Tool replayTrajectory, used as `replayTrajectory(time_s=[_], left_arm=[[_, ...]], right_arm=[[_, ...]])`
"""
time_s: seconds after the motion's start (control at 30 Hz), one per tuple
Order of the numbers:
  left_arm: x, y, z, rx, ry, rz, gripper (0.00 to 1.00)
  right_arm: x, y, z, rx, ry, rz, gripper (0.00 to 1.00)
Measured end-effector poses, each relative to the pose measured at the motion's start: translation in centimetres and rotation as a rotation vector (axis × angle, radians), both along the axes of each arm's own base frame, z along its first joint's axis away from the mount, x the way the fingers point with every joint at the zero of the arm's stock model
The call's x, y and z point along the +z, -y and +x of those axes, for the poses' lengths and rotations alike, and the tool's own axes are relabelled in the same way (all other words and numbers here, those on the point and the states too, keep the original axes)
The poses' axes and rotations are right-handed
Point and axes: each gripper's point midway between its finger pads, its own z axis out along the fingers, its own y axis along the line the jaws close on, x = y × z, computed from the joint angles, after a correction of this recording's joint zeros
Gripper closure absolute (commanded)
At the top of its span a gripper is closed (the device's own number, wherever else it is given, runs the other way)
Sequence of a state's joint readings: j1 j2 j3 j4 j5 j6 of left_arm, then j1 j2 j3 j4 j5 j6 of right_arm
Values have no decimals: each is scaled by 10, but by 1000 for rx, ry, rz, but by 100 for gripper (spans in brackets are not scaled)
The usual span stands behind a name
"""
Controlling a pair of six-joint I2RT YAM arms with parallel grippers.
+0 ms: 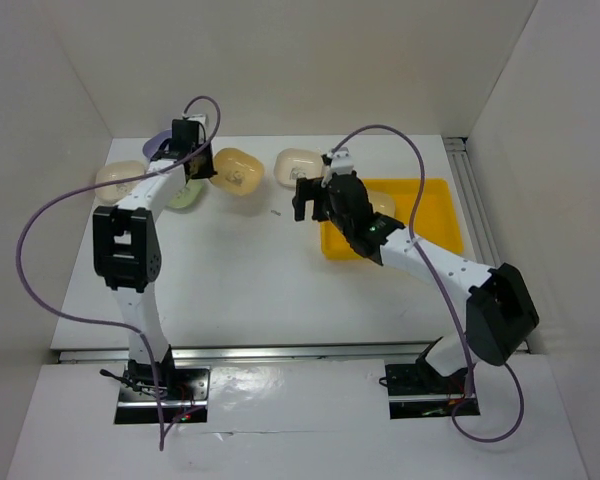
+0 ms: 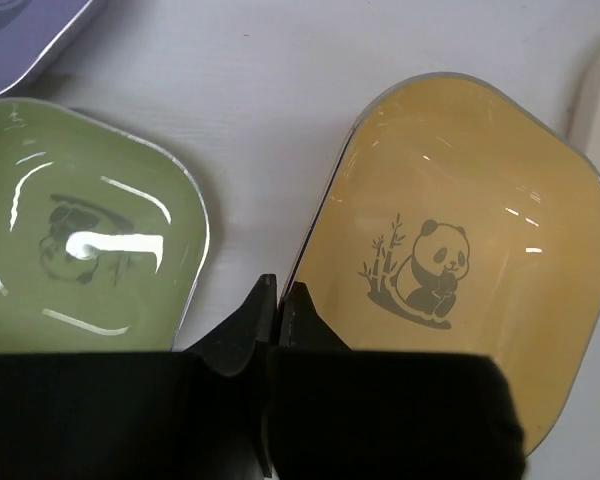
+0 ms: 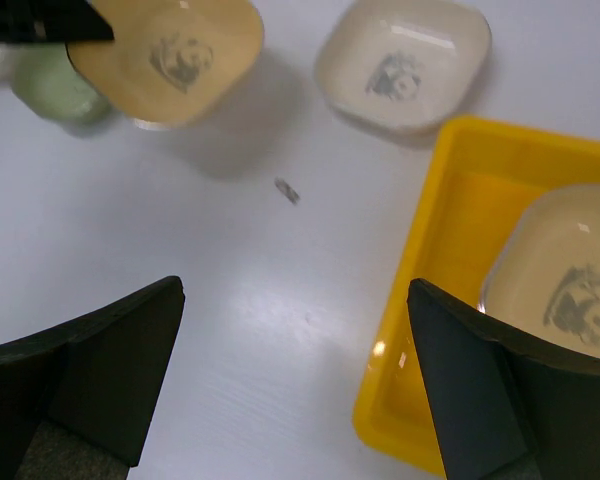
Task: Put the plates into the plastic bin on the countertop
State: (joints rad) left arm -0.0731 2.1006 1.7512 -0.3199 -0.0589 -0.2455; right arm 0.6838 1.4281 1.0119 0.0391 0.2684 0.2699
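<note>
Left gripper (image 1: 206, 168), on an arm stretched to the far-left part of the countertop (image 1: 240, 270), is pinched shut on the left rim of a yellow plate (image 1: 236, 170) in the overhead view. The arm covers part of a green plate (image 1: 185, 195) and most of a lavender plate (image 1: 158, 146). Right gripper (image 1: 310, 205) hangs with jaws wide apart and empty at the left edge of the bin (image 1: 435, 215). Its arm is bent over the bin and hides much of the cream plate (image 1: 382, 205) inside.

From the left wrist, the black fingertips (image 2: 255, 315) meet at the yellow plate's edge, the panda mark (image 2: 420, 270) plain; the lavender plate is cut off at the corner.

From the right wrist, the yellow plate throws a soft shadow on the countertop, the black finger holding it is cropped at top left, and the cream plate runs off the frame.
</note>
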Motion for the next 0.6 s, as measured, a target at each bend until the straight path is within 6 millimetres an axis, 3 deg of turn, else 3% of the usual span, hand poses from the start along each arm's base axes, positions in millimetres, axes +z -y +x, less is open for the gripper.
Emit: replayTrajectory(time_s=[0.1, 0.2, 0.33, 0.47, 0.53, 0.57, 0.6], left_arm=[[35, 2, -25, -17, 58, -17, 100], [64, 6, -48, -32, 120, -32, 100], [82, 24, -78, -69, 163, -63, 100], [87, 46, -88, -125, 173, -85, 100], [87, 55, -90, -148, 171, -89, 100], [86, 59, -91, -157, 167, -95, 100], [85, 61, -92, -163, 163, -100, 100]], right_arm=[[28, -17, 26, 1, 51, 82, 0], [38, -34, 44, 9, 63, 147, 1], [19, -53, 60, 19, 23, 192, 2], [-13, -65, 65, 22, -43, 210, 4], [-21, -70, 66, 26, -62, 229, 9], [-22, -72, 66, 26, -65, 237, 20], [-23, -73, 67, 26, -71, 247, 24]])
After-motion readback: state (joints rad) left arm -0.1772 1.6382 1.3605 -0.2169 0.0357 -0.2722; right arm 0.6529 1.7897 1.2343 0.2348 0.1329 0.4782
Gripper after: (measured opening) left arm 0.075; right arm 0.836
